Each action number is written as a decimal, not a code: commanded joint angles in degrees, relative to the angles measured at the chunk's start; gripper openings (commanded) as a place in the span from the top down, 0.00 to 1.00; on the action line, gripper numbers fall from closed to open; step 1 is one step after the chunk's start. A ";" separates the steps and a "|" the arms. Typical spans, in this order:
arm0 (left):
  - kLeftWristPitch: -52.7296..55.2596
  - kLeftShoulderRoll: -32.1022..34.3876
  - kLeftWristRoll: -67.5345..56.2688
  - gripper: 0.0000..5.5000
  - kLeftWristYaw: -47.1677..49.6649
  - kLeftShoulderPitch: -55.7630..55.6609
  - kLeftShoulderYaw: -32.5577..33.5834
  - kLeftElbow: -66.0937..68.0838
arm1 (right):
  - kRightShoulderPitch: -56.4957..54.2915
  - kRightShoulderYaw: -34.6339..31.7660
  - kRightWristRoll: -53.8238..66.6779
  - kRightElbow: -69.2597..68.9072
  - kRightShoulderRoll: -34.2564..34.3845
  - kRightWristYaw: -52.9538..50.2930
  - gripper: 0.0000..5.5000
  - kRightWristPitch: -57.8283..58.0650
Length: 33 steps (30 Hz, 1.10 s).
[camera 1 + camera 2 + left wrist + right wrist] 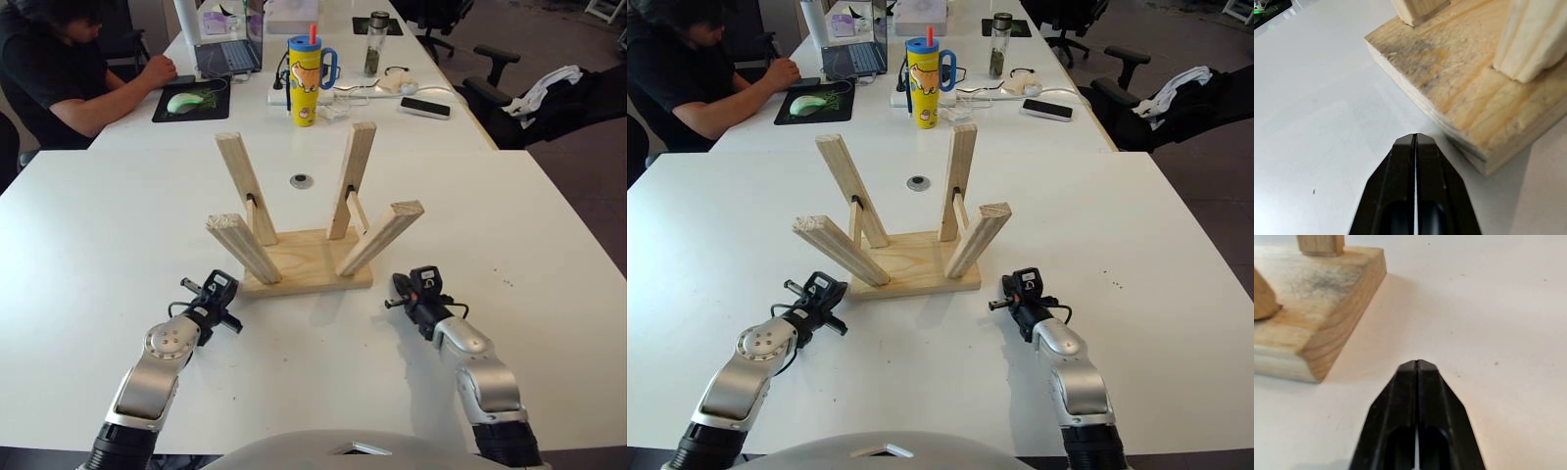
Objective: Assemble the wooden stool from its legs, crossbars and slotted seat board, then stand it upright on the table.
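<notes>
The wooden stool lies upside down in the middle of the white table, its seat board (306, 262) flat on the surface. Several legs stick up and splay outward: two far ones (244, 186) (353, 176) and two near ones (242, 247) (380, 237). A thin crossbar (359, 210) shows between the right-hand legs. My left gripper (225, 293) is moving, shut, just off the board's near left corner (1464, 98), fingertips (1408, 140) a short gap from the wood. My right gripper (401, 288) is shut beside the near right corner (1312, 303), holding nothing.
Behind the stool is a round cable port (300, 180). Farther back stand a yellow lidded cup (307, 80), a bottle (375, 43), a phone (424, 107), a laptop (227, 57) and a mouse (182, 101) by a seated person's hand. Bare table spreads left, right and in front.
</notes>
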 commanded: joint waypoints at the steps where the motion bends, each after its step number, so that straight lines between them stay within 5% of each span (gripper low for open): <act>1: 4.39 -0.76 0.45 0.99 -3.31 0.25 -5.66 2.54 | -1.77 3.86 -0.16 1.97 3.03 1.50 1.00 -1.09; 8: 10.67 -7.62 -14.61 0.99 -9.12 -2.66 -3.25 -6.31 | -1.48 8.62 7.31 -7.19 5.57 8.41 1.00 2.84; 16: 19.77 -6.89 -32.45 0.99 -16.08 -11.38 -0.87 -22.37 | -6.66 6.62 14.97 -20.06 5.48 9.55 1.00 11.66; 33: 31.59 13.14 -49.57 0.99 -29.78 -20.41 15.73 -24.16 | -14.34 0.79 27.48 -32.42 -3.40 14.14 1.00 26.56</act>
